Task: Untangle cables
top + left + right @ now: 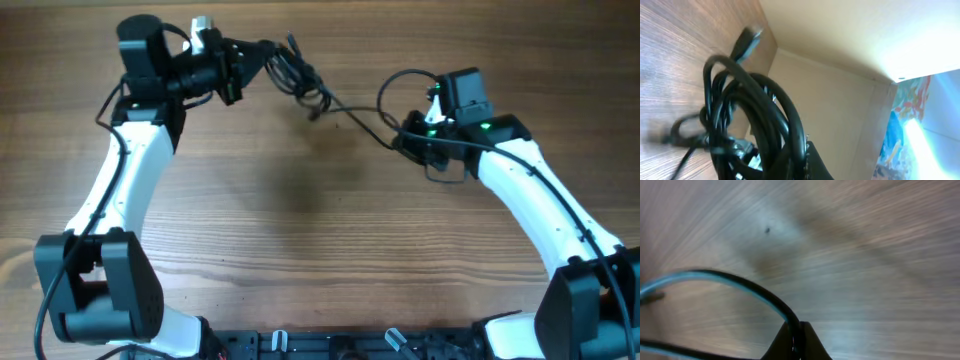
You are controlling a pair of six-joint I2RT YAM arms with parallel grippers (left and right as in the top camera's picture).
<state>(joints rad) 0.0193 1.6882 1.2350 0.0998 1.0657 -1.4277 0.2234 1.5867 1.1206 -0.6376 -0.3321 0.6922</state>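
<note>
Cables (298, 78) bunched in left pincer (264, 52), one strand pinched in right pincer (408, 140)

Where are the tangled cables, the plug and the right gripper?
cable bundle (297, 75): overhead view, on the knotted middle.
plug (747, 41): left wrist view, on its black body.
right gripper (797, 338): right wrist view, between its fingertips.

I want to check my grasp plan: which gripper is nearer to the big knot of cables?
Left. The left gripper sits right beside the knot of cables. The right gripper is clearly farther off, its fingers pinching one strand that runs out from the knot.
</note>
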